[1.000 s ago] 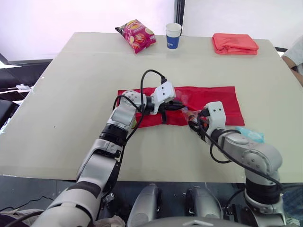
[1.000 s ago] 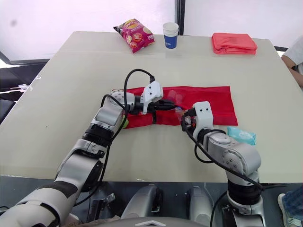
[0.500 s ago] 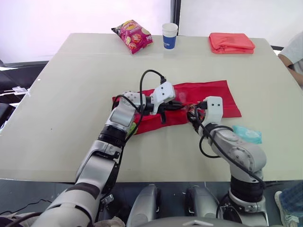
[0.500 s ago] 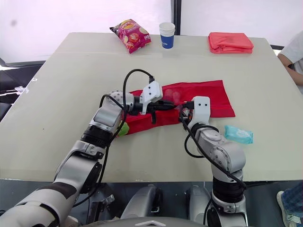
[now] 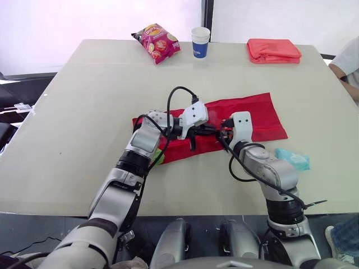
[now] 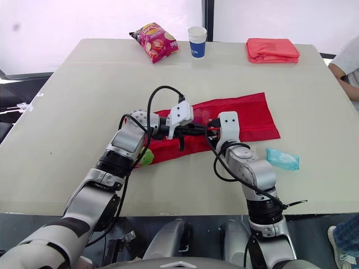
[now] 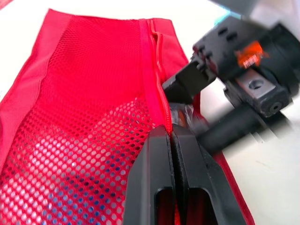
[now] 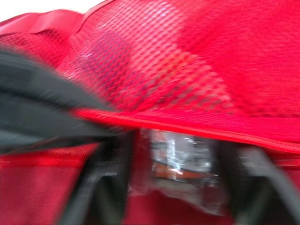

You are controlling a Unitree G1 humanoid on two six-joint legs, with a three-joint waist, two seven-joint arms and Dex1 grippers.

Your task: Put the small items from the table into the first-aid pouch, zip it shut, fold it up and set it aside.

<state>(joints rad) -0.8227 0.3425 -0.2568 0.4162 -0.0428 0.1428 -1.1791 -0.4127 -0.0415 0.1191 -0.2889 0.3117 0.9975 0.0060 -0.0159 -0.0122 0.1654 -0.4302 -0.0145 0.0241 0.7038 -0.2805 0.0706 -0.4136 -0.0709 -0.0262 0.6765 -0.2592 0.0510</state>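
Red mesh pouch (image 5: pixel 252 112) is lying at centre frame on the surface (image 5: pixel 84 112). Left end effector (image 7: pixel 169 133) is clenching the pouch's zipper edge, fingers pressed together. Right end effector (image 5: pixel 225 125) is opening around a clear-wrapped packet (image 8: pixel 176 154) at the pouch opening, just beside the left one. Teal wipe pack (image 5: pixel 291 159) is sitting lower right, off the pouch. Green item (image 6: pixel 147 158) is peeking out beside the left forearm.
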